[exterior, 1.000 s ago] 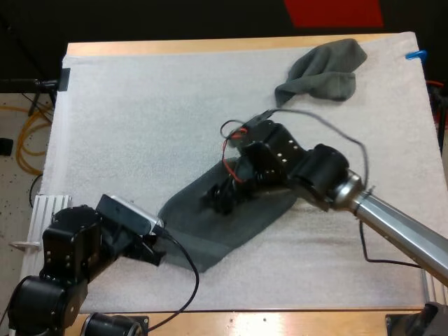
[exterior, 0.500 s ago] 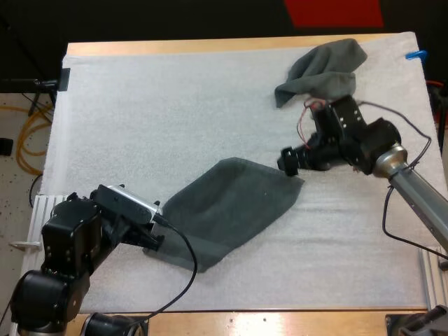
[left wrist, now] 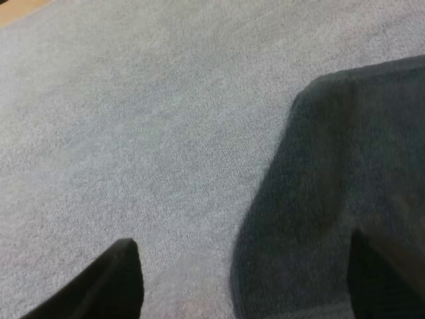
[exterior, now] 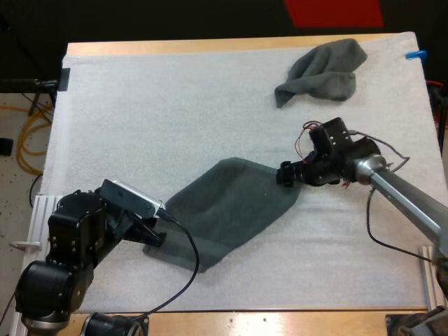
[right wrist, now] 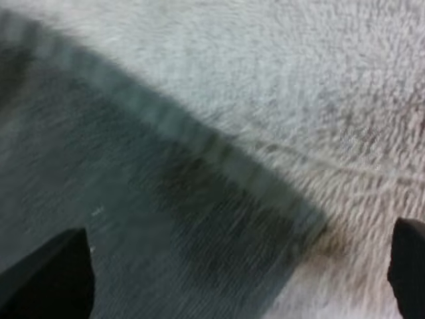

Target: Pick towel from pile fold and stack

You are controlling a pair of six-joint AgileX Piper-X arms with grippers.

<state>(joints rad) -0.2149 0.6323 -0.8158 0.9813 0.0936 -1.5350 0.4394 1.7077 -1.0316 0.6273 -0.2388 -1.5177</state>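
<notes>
Tabletop (exterior: pixel 210 46) carries the white mat (exterior: pixel 161 112), and both towels lie on that mat. Flat towel (exterior: pixel 231 210) is spread on a diagonal near the front middle, running from my left arm's side up toward the right arm. Crumpled towel (exterior: pixel 323 70) is heaped at the far right of the mat, well apart from the flat one. Left gripper (exterior: pixel 154 236) sits high above the flat towel's near-left end. The left wrist view shows its jaws apart, one over bare mat and one over cloth, with the towel's edge between them and nothing pinched. Right gripper (exterior: pixel 285 175) is at the opposite, far-right corner, and the right wrist view shows its jaws wide apart with the corner and hem between them, also holding nothing. Handling call: the cloth looks light, soft and fully limp, so it has no stiffness to push against. It will probably drape and sag from wherever it's held, and it likely drags on the textured mat rather than sliding cleanly. Best hold, I'd say, is the hemmed corners, one per arm, pinched close to the edge so only a single layer comes up. Grabbing mid-panel would likely bunch it and spoil the fold line. Not fragile, so a firm pinch is fine.
</notes>
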